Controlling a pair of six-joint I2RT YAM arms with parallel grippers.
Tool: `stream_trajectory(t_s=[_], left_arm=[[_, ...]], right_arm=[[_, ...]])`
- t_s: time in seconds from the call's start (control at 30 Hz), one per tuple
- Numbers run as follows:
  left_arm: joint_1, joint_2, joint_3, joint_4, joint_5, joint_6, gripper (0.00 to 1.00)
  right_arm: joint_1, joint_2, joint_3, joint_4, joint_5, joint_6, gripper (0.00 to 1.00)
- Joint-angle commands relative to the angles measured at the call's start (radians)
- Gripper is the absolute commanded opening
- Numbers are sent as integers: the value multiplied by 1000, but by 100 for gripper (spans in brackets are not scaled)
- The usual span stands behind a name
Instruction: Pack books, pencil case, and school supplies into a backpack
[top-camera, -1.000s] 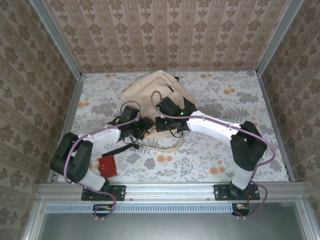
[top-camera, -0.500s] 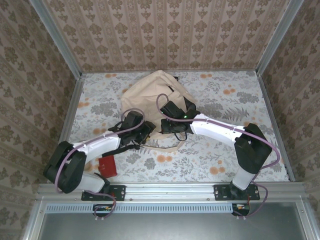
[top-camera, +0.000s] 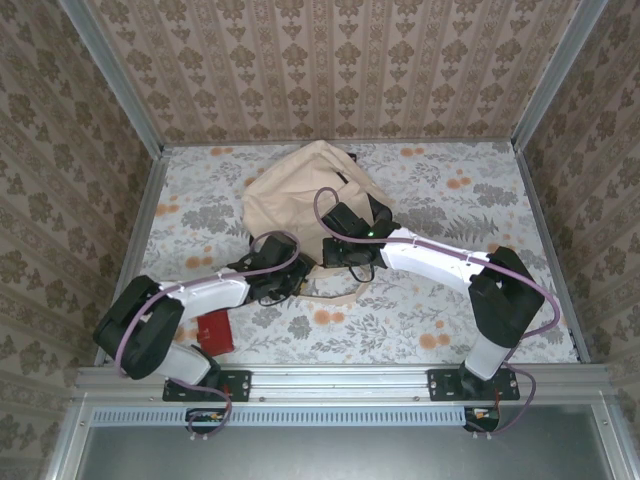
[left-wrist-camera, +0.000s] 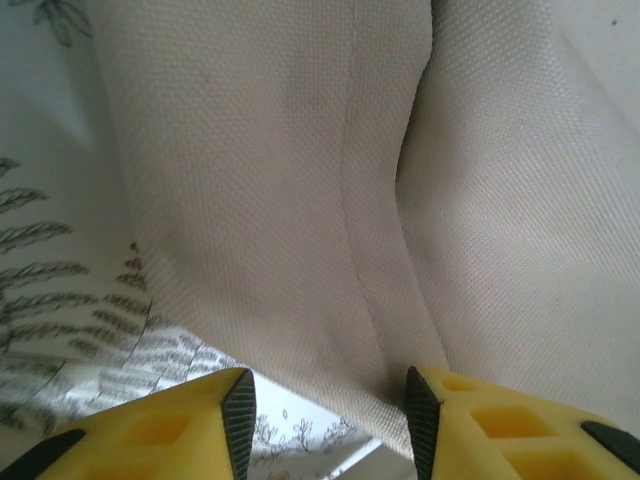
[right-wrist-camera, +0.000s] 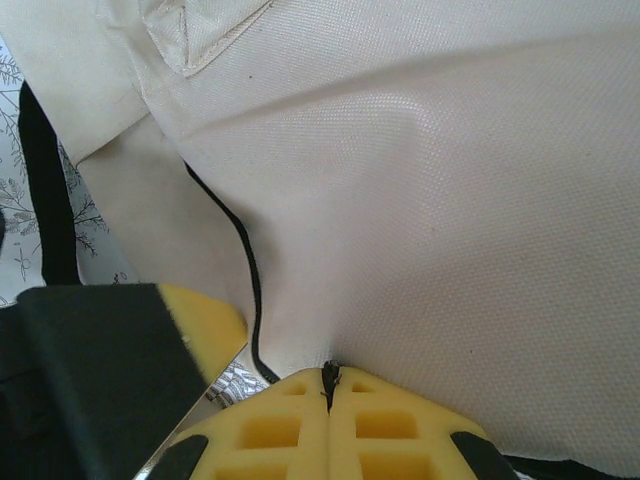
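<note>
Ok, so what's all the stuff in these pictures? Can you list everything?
backpack: one, cream-beige with black trim, middle of the table toward the back
red squarish item: one, red, near-left part of the table, partly under the left arm
table: one, pale cloth with grey and orange flowers
walls: brown patterned wallpaper, around the table
left arm: one, white and black, reaching to the backpack's near edge
right arm: one, white and black, reaching to the backpack
left hand: yellow fingers, open, at the backpack's cloth
right hand: yellow fingers, shut, seemingly pinching the backpack's cloth
</note>
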Motion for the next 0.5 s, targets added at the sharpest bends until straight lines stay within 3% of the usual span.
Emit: stream_trajectory(t_s=[0.0,0.33,0.47], left_arm=[[14,34,16,72,-44,-25,41],[58,0,32,-27,-115,58,0],[71,-14,25,-45,-126,74,0]], right_arm=[[-1,-53,-17,-14,2,15,0],[-2,-118,-49,-118,164,11,0],[-3,-131,-53,-149,252,4,0]])
